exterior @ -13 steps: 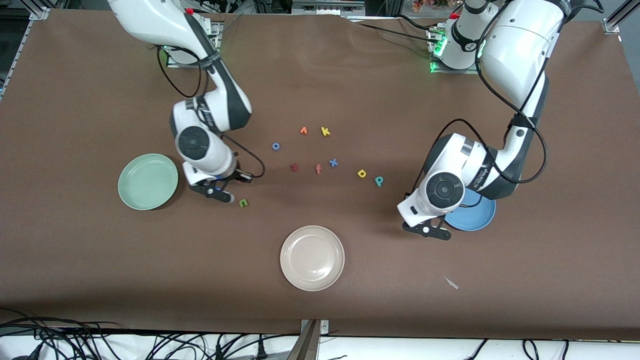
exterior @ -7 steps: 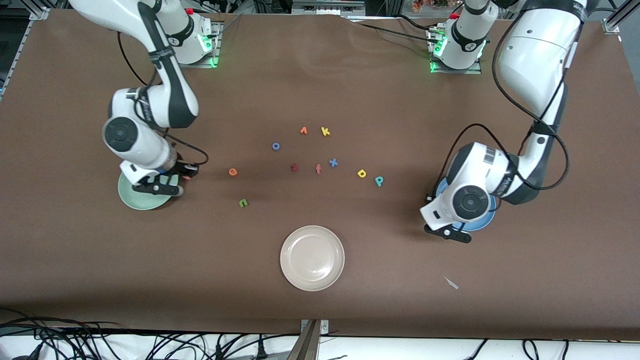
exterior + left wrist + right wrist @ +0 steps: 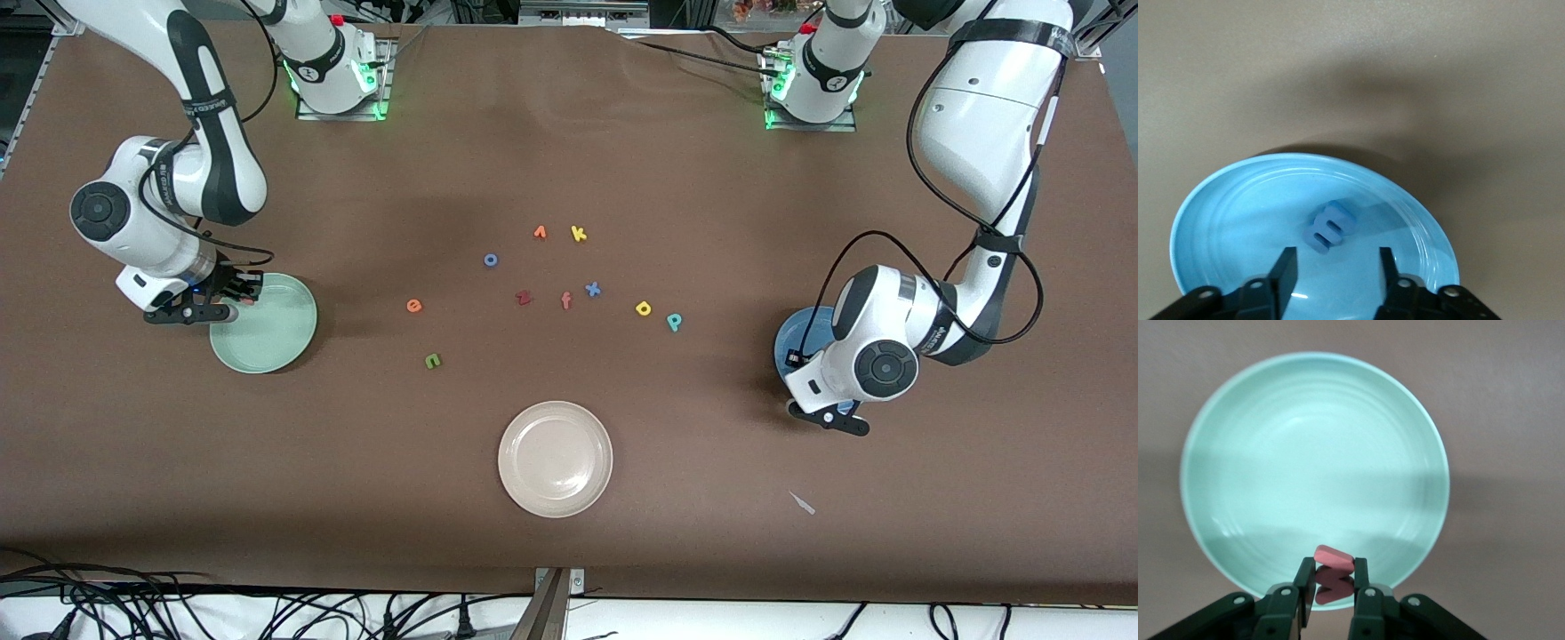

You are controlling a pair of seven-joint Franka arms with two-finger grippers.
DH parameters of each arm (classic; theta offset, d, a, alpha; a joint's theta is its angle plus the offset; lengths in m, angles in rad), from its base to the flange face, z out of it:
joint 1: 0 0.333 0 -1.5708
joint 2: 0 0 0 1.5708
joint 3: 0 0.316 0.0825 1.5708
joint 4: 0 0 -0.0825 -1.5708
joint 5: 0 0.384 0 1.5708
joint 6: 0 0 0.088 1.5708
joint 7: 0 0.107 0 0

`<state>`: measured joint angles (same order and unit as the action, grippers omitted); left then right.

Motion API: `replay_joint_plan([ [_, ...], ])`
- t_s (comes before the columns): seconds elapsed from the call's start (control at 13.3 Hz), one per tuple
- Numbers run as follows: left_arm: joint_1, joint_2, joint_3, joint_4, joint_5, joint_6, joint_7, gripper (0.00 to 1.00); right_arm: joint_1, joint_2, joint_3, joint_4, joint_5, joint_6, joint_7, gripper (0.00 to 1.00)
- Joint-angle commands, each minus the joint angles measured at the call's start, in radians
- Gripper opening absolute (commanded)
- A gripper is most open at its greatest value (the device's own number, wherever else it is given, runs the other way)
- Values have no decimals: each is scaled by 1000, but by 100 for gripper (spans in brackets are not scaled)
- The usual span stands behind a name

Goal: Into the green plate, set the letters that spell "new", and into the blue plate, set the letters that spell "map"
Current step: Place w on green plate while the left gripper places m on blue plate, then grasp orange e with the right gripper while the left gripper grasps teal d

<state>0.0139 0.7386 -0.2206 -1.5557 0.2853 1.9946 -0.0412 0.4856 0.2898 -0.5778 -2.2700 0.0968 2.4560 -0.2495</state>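
The right gripper [image 3: 1333,587] has its jaws clamped on the red-pink w [image 3: 1333,575], a small flat foam letter held on edge between the pads, its zigzag running along the jaws' length. It hangs over the rim of the green plate [image 3: 276,342], a round pale mint dish with a raised rim that sits near the table edge at the right arm's end.

The left gripper [image 3: 1337,267] has its jaws parted with nothing between them, over the blue plate [image 3: 1225,220], a round bright blue dish with concentric ridges near the table edge at the left arm's end. The blue m [image 3: 1329,227] lies in that plate just off the open fingertips, tilted, its three legs pointing aslant toward the plate's rim.

On the bare table toward the middle lie the orange e [image 3: 413,306] and the green n [image 3: 432,360], the n nearer the front edge. Toward the left arm's end lie the yellow a [image 3: 644,308] and the teal p [image 3: 674,322], just beside each other and flat.
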Motion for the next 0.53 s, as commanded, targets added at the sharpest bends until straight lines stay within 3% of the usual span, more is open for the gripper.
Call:
replay_joint_plan([
  [0.0,-15,-18,-14,-9,26,3,-6,100,4,26,13,27,9,2,-19,100],
  [0.23,-103,-24,-14,-3,14,-19,-156,100,13,6,68,124,27,-208,45,100],
  [0.45,-210,-21,-14,-6,14,-25,-433,100,18,6,140,145,141,-227,126,100],
])
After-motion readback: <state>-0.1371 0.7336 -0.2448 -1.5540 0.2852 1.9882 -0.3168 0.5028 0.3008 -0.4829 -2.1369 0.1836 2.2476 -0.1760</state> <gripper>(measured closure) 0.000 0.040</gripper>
